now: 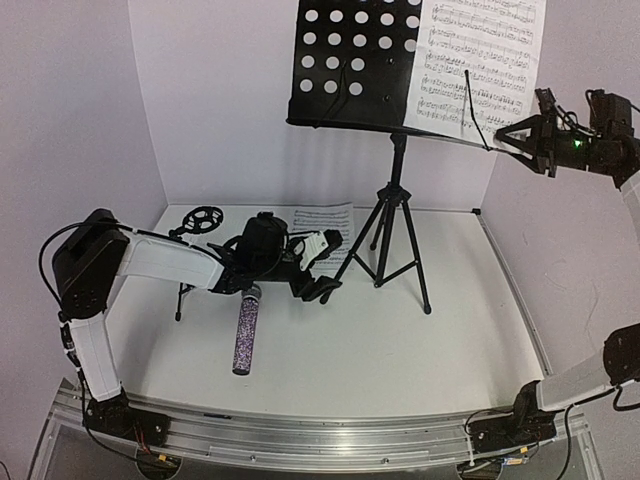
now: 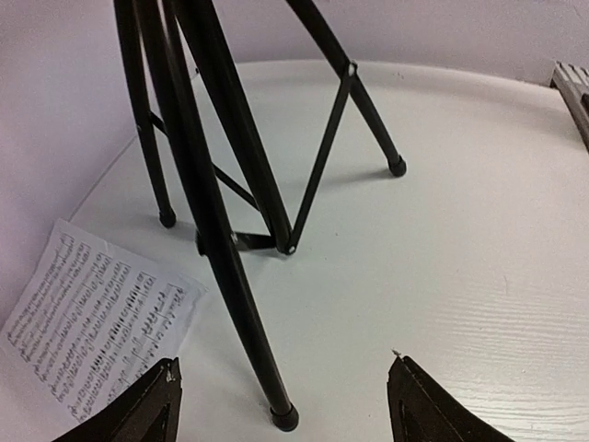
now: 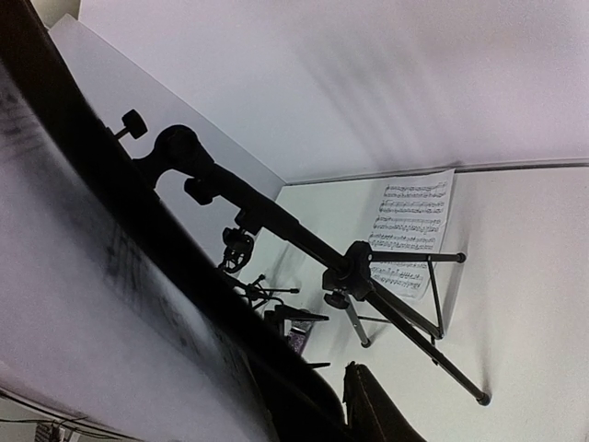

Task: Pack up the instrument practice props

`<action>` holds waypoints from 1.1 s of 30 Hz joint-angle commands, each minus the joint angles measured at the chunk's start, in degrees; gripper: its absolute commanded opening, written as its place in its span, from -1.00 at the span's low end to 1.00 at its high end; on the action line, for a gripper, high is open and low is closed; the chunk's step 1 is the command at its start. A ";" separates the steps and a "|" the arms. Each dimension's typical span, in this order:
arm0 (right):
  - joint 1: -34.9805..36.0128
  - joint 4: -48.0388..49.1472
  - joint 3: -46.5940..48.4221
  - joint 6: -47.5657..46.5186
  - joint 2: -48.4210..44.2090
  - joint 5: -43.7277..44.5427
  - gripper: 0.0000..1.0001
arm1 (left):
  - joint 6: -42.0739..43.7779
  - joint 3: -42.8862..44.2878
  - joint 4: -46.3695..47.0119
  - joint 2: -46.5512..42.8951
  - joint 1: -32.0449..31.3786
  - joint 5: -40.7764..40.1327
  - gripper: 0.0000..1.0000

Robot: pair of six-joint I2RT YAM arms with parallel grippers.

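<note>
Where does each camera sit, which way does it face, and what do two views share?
Top: high behind the bases, facing down and forward over the table, stand and mic; both arms show, left claw, right claw.
Left wrist: low over the table, facing the stand's legs; its two fingertips at the bottom edge.
Right wrist: up at the stand's desk edge, facing down along the pole; one finger shows.
Shared: all see the stand's legs and the loose sheet.

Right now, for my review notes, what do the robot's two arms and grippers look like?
Both the left arm and right arm have white box-like links between bulky black joints, with thin black cables looping along them. The left gripper and right gripper are black, with tapering pointed fingers. A small green light glows on the right wrist.
</note>
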 commanded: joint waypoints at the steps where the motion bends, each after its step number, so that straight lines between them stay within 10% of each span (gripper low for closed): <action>1: 0.02 3.72 3.84 -1.49 -1.07 -1.00 -0.20 | -1.05 5.76 0.45 5.58 0.68 -2.52 0.53; 8: 0.02 3.59 3.53 -1.70 -0.86 -1.10 -0.21 | -0.60 8.37 2.65 11.25 1.23 1.36 0.30; 13: 0.02 3.52 3.75 -1.79 -0.72 -1.39 -0.21 | -4.02 7.01 5.88 12.30 1.25 2.69 -0.31; 21: 0.02 3.37 3.80 -1.55 -0.88 -1.76 -0.21 | -8.42 7.09 6.36 13.87 1.25 3.02 -0.42; 26: 0.02 2.93 3.96 -1.68 -1.18 -1.72 -0.21 | -8.54 8.57 6.47 15.44 1.25 3.37 -0.98; 33: 0.02 2.74 3.58 -1.83 -0.96 -1.88 -0.23 | -7.59 -1.93 5.73 8.99 1.25 2.38 -1.00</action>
